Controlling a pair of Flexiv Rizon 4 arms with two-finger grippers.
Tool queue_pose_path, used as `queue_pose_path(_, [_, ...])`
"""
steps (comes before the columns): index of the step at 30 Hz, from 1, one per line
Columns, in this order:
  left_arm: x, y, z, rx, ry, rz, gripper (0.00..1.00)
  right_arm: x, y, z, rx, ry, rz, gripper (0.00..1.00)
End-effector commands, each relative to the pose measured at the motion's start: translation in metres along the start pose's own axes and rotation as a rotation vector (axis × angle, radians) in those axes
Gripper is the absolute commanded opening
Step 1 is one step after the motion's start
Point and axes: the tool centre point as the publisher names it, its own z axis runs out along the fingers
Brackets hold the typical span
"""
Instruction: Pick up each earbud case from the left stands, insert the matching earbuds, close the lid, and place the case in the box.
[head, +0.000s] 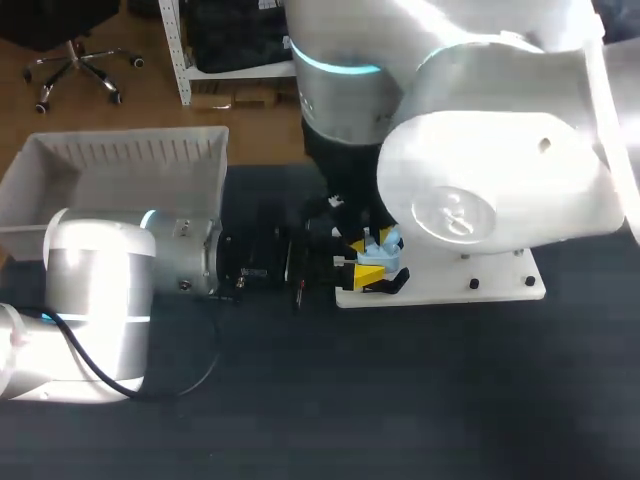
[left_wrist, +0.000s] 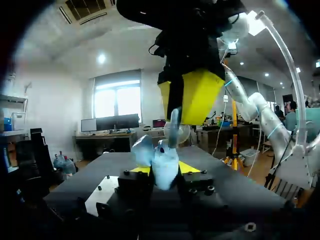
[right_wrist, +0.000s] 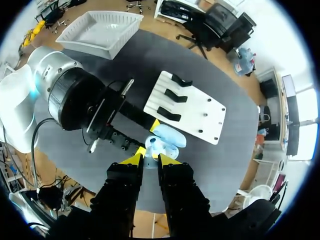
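Left tool (left_wrist: 165, 172): clamped on the open light-blue earbud case (right_wrist: 169, 136), held over the tabletop (head: 400, 400) at the white stand plate's (right_wrist: 200, 112) edge.
Right tool (right_wrist: 151, 159): pinched on an earbud (left_wrist: 174, 125), directly above the case.

The dark bench (head: 420, 420) stands on a brown wooden floor (head: 150, 95). Behind it are a black swivel chair (head: 78, 62) on castors and the white frame of a shelf (head: 180, 55). In the left wrist view a wide, bright window (left_wrist: 117, 97) fills the pale far wall above a desk (left_wrist: 102, 136) with dark monitors (left_wrist: 112, 121). A round lamp (left_wrist: 101, 58) shines beside a ceiling vent (left_wrist: 82, 9). Blue water bottles (left_wrist: 64, 162) stand on the floor.
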Motion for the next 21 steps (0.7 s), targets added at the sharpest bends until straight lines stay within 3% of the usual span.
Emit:
queue_pose_path(1, [0.0007, -0.0024, 0.0008, -0.011, -0.002, 0.005, 0.00, 0.0026, 0.0019, 0.0026, 0.008, -0.020, 0.002, 0.00])
queue_pose_path(21, [0.0007, -0.0024, 0.0008, -0.011, -0.002, 0.005, 0.00, 0.0002, 0.0018, 0.0072, 0.028, -0.063, 0.002, 0.00])
